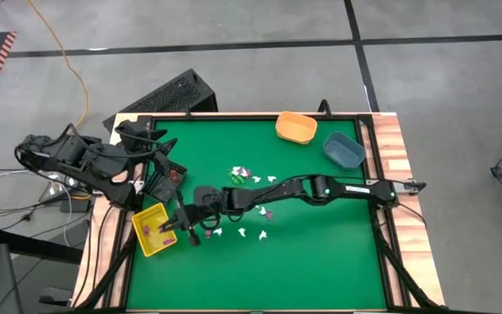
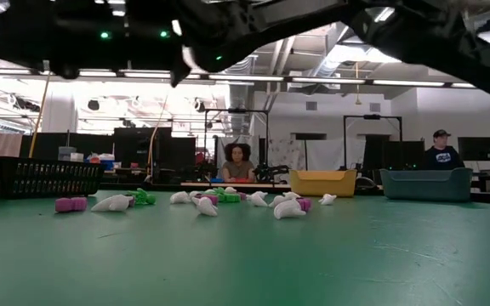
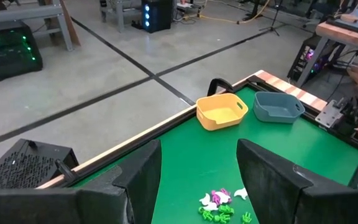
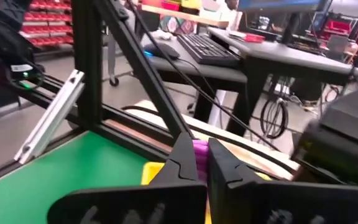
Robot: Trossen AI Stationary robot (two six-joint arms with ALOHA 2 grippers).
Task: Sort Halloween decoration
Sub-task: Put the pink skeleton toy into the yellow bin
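Note:
The Halloween decoration is a scatter of tiny white, purple and green trinkets lying mid-table, also seen in the low view and the left wrist view. My right gripper reaches across from the table's right and hangs over the yellow bin, shut on a purple trinket. A few purple pieces lie in that bin. My left gripper waits open above the table's far left corner, holding nothing. My right gripper pinches the purple trinket between its two fingers, and a part of the trinket shows in the narrow slit between them. The fingers come nearly level from the table's right. The trinket is lifted clear, over the yellow bin's rim.
An orange bin and a blue bin stand at the far right. A black bin sits at the left, next to the yellow one. A black crate lies beyond the far edge. People sit in the room behind.

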